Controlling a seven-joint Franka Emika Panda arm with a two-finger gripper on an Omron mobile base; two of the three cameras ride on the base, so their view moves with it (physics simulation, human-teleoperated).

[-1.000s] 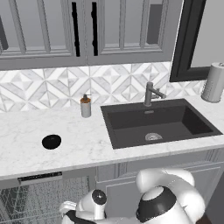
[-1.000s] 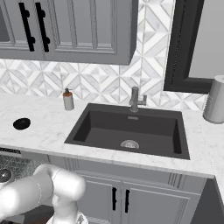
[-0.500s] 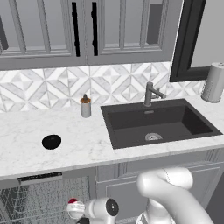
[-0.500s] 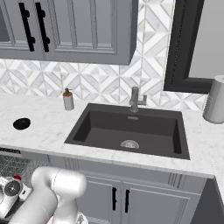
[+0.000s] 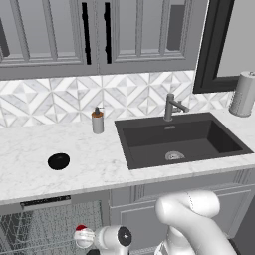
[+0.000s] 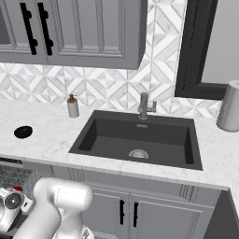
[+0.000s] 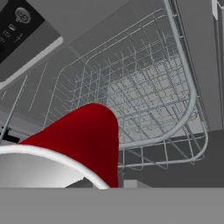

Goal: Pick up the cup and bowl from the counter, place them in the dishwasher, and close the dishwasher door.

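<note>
arm colour: glossy white shells throughout, smooth and unmarked.
arm (image 5: 191, 219) shape: thick rounded tube segments that meet in bulging, elbow-like bends.
arm in right base view: 1 fat white cylinder with a domed end (image 6: 60, 198), broad and plain.
joints: dark grey to black bands and gaps between the white shells, seen at the lower edge of the left base view.
wrist (image 5: 115, 237): short white barrel ending in a round black cap with a pale centre.
wrist in right base view: white housing with 1 grey circular disc (image 6: 12, 201) on its face.
cables, screws, lettering: none discernible at this size.
</note>
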